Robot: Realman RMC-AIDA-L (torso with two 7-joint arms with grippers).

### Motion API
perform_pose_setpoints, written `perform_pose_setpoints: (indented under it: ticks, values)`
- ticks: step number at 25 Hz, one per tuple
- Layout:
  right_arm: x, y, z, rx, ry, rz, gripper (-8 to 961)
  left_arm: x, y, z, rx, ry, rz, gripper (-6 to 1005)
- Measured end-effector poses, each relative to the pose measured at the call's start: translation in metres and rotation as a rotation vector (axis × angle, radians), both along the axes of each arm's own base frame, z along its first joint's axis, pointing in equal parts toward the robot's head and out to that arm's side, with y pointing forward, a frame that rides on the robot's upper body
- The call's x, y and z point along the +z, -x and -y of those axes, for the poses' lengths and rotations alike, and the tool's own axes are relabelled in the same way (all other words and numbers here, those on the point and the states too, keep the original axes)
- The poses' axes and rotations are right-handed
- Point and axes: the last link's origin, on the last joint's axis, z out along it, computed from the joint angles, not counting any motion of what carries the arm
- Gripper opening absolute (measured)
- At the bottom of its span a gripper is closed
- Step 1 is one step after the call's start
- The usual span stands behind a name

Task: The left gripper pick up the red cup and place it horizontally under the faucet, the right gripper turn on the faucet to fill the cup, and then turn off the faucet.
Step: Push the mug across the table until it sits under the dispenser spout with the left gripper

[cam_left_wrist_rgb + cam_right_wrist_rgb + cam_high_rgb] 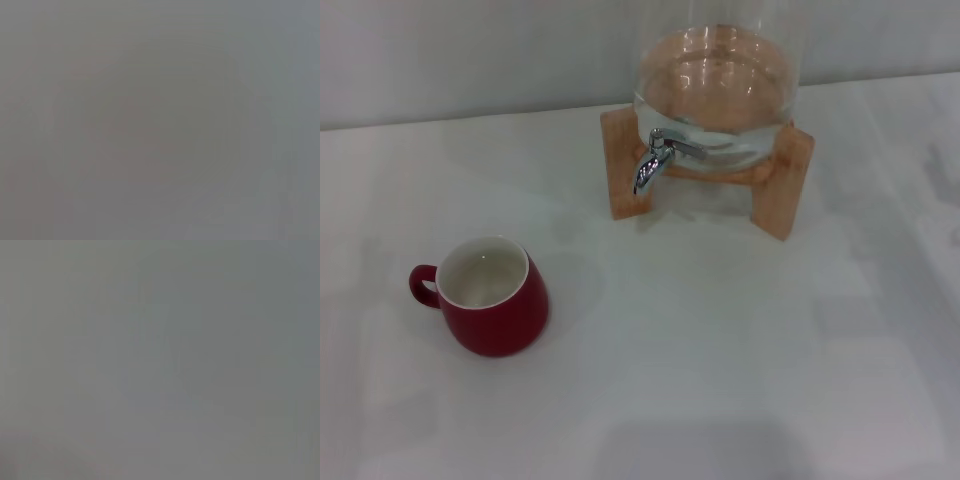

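Fingers: neither gripper in view, state can't tell | red cup [495, 300] upright on surface [720, 350], apart from faucet [655, 160] | glossy ceramic, likely slippery, breakable; grip rim or body.

Dark red cup [495, 300] with white inside, chrome faucet [653, 160], wooden stand [780, 190]

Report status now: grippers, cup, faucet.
Neither gripper in view. Red cup upright on table, left of faucet, not under it. Path between them open.

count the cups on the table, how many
1: the red cup stands upright at the table's left front, apart from the faucet. Neither gripper shows; the wrist views show nothing.
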Motion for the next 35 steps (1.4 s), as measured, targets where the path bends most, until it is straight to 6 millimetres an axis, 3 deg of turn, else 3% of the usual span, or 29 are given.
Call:
perform_pose_setpoints:
  ticks: [14,35]
  values:
    - [-0.002,0.001,-0.001,0.002,0.009,-0.001,732,-0.001,-0.001,0.0,-0.004,0.006,-0.001,885]
    - [-0.016,0.003,0.003,0.01,0.071,-0.014,731,-0.05,-0.004,0.032,-0.096,0.319,-0.072,884]
